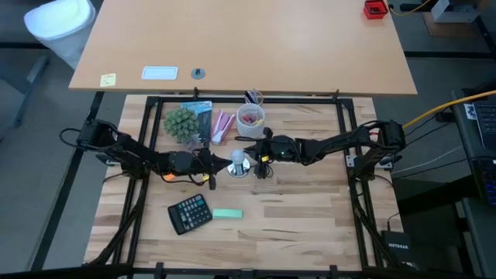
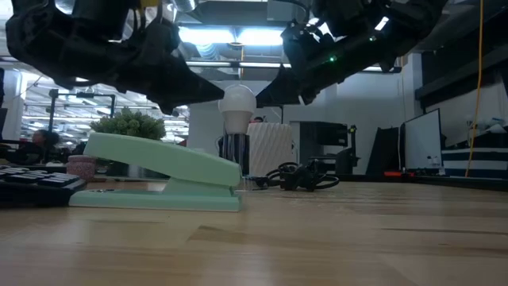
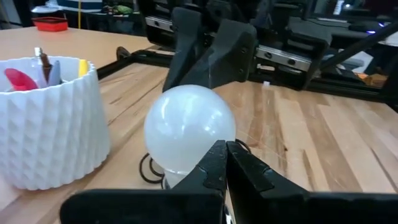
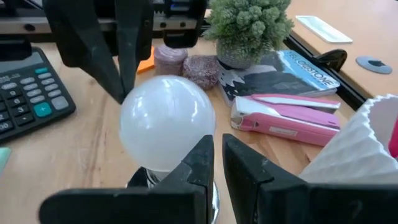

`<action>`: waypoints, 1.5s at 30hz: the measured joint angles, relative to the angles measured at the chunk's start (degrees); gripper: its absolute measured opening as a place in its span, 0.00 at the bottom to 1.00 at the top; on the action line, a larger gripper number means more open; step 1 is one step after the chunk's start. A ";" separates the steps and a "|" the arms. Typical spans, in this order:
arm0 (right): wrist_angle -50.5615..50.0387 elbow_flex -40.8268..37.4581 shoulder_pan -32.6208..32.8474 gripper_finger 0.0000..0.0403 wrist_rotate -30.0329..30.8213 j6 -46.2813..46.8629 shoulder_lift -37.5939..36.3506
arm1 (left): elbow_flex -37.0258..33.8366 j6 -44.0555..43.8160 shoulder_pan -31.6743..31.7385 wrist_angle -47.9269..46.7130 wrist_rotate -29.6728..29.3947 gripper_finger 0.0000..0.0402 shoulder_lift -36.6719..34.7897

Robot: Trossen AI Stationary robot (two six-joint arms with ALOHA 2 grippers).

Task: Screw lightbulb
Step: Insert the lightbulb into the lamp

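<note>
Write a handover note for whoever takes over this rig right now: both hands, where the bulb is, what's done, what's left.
Left hand: shut, empty, fingertips against the near side of the small pale whitish round lightbulb.
Right hand: nearly closed, a narrow gap between its fingers, nothing in it, at the bulb's opposite side.
Bulb: upright in the shiny silver base at mid-table, beside the white ribbed cup.
Done: bulb is seated in the base; how far it is threaded cannot be told.
Left: probably grip and finish turning the bulb, then back both arms away.
</note>
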 joint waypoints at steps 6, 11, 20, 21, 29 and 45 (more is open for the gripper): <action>-0.54 0.00 -0.07 0.10 -2.77 0.02 0.00 | 0.00 -0.17 1.23 -0.91 0.39 0.00 -0.01; -0.80 0.00 -0.07 0.10 -3.66 0.03 0.00 | 0.00 -0.17 1.31 -1.30 0.45 0.00 -0.02; -1.96 0.04 -0.07 0.10 -5.73 0.04 -0.11 | 0.00 0.00 1.31 -2.42 -2.75 0.00 -0.09; -2.03 0.04 -0.07 0.10 -5.99 0.04 -0.13 | 0.00 0.00 1.33 -2.46 -3.07 0.00 -0.09; -2.18 0.02 0.19 0.10 -12.04 0.02 -0.11 | -0.09 -0.02 1.49 -3.22 -8.46 0.00 -0.02; -4.10 -0.02 0.09 0.10 -13.99 0.02 0.02 | -0.08 -1.27 1.72 -5.61 -10.11 0.00 0.11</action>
